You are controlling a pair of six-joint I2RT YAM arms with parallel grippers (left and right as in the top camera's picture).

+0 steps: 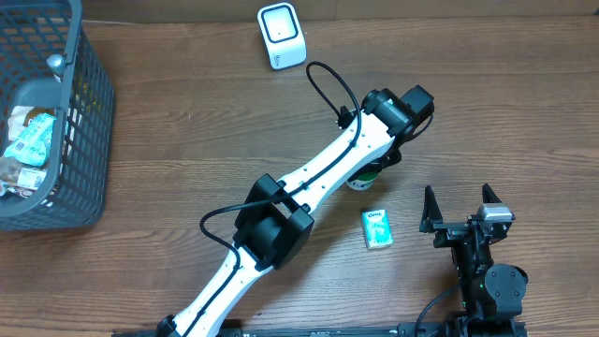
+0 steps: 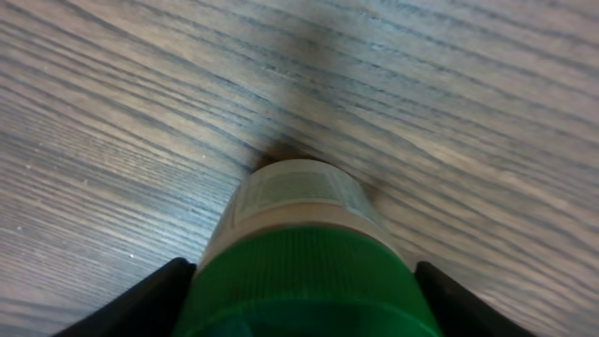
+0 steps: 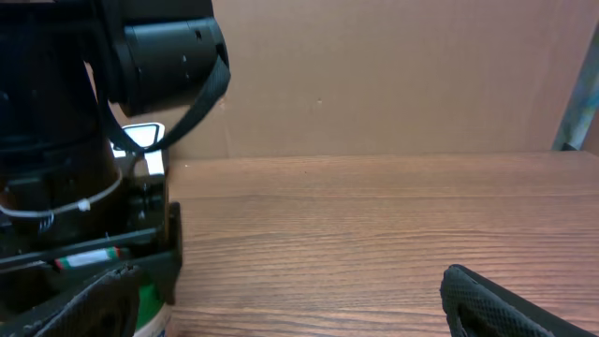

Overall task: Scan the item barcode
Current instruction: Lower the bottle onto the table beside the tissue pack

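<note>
Green-capped bottle [image 2: 301, 245] upright on table [image 2: 131, 103]; left fingers [image 2: 140, 301] flanking it.

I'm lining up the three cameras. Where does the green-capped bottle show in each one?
Overhead: the bottle is right of centre, mostly hidden under the left arm's wrist.
Left wrist: bottom centre, filling the space between the fingers.
Right wrist: bottom left corner, only a green sliver.
Shared landmark: the left gripper, right at the bottle in every view.

Dark mesh basket [image 1: 94, 122] on wooden surface [image 1: 187, 122], snack packets [image 1: 31, 139] inside; far right of basket, small green-and-white box [image 1: 376, 228], lying flat.
</note>
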